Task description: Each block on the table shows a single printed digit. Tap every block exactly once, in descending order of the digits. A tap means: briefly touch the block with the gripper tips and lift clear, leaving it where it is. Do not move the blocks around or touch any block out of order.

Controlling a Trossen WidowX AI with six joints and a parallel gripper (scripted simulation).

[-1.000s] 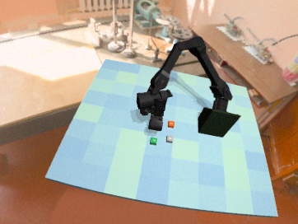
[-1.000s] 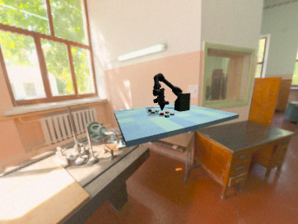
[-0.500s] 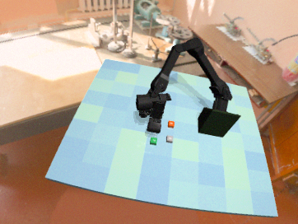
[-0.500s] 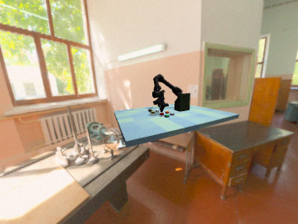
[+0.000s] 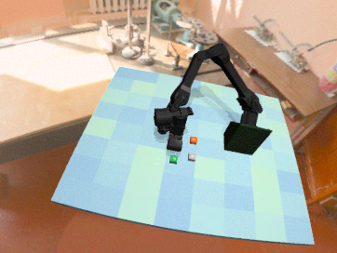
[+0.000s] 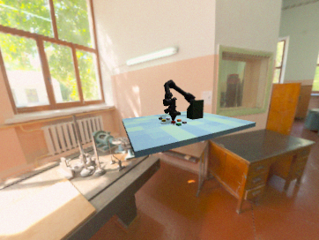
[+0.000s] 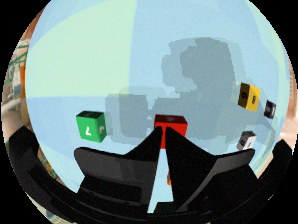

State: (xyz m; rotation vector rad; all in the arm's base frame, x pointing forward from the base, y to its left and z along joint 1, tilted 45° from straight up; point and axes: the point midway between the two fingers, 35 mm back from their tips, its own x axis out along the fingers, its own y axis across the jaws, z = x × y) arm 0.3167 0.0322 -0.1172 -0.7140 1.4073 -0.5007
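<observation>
Gripper [image 7: 164, 137]: straight over one block [image 7: 170, 123], fingers nearly together just above it, on the table [image 5: 140, 195].
Left block [image 7: 91, 125]: well apart, left of the gripper in the wrist view.
Right side: three blocks [image 7: 249, 95] clustered near the edge of that view.

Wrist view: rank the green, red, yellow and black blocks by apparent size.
1. Green block, though it sits nearer the camera.
2. Yellow block.
3. Black block.
Red block is partly hidden behind the pincer, so unranked.
</observation>
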